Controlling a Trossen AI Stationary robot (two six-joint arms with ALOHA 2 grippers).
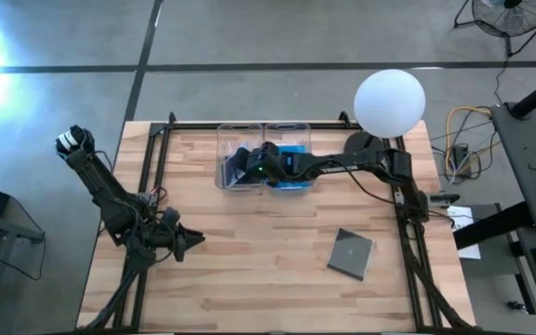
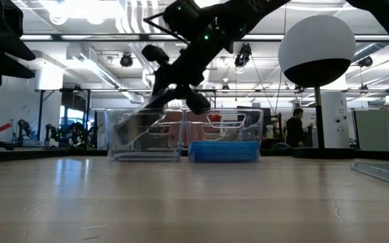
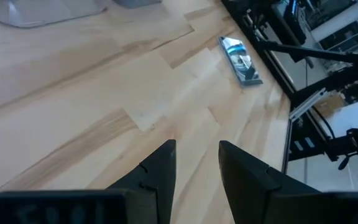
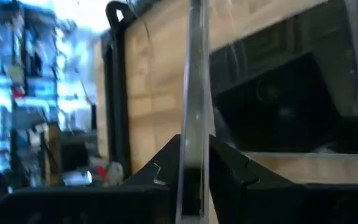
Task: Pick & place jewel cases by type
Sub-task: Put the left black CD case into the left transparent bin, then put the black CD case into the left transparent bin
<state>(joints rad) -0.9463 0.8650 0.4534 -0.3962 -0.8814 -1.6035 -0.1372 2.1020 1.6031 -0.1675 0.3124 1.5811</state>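
Observation:
Two clear bins stand side by side at the table's far middle. The left bin (image 1: 234, 166) holds dark cases (image 4: 291, 106); the right bin (image 1: 296, 177) holds blue cases (image 2: 225, 150). My right gripper (image 1: 242, 164) reaches from the right over the left bin and is shut on a thin dark case (image 2: 140, 127). Another dark case (image 1: 352, 253) lies flat on the table's near right, also visible in the left wrist view (image 3: 241, 59). My left gripper (image 1: 194, 240) waits open, raised over the table's near left. My right gripper pinches the dark case by its upper edge (image 4: 192, 168) between the two fingers, one on each flat face. The case shows edge-on in the right wrist view. It slants down from the fingers (image 2: 196, 101) into the left bin; whether its lower end (image 2: 123, 138) rests there, I cannot tell.
A white globe lamp (image 1: 390, 100) stands at the table's far right corner. Black frame rails (image 1: 161, 149) run along the table's left and right sides. Bare wood (image 1: 268, 251) lies between the bins and the near edge.

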